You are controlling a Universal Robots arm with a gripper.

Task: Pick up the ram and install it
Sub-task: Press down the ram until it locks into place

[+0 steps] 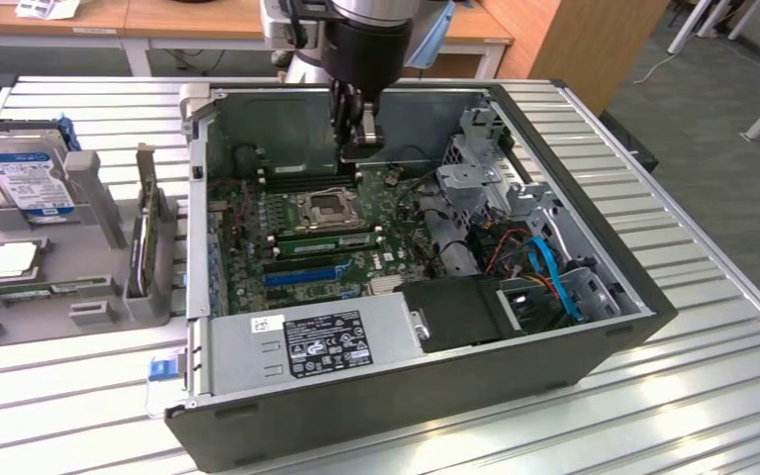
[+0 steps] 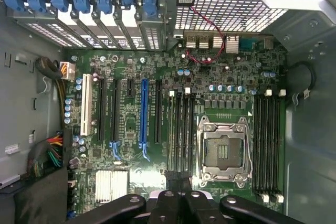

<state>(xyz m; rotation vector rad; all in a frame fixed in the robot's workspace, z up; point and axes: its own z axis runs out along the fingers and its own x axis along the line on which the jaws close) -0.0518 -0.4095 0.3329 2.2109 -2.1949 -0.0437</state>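
The ram, a thin green stick, lies flat in the grey fixture on the table at the exterior view's left, outside the computer case. My gripper hangs high above the open case, over the motherboard. In the wrist view the gripper is shut, its dark fingers pressed together with nothing visible between them. It points down at the near end of the black memory slots beside the CPU socket. Another bank of memory slots lies on the socket's other side.
The fixture also carries a hard drive, a processor chip and an upright dark expansion card. Inside the case are a power supply, a drive cage with blue cables and a bright-blue slot. Case walls ring the motherboard.
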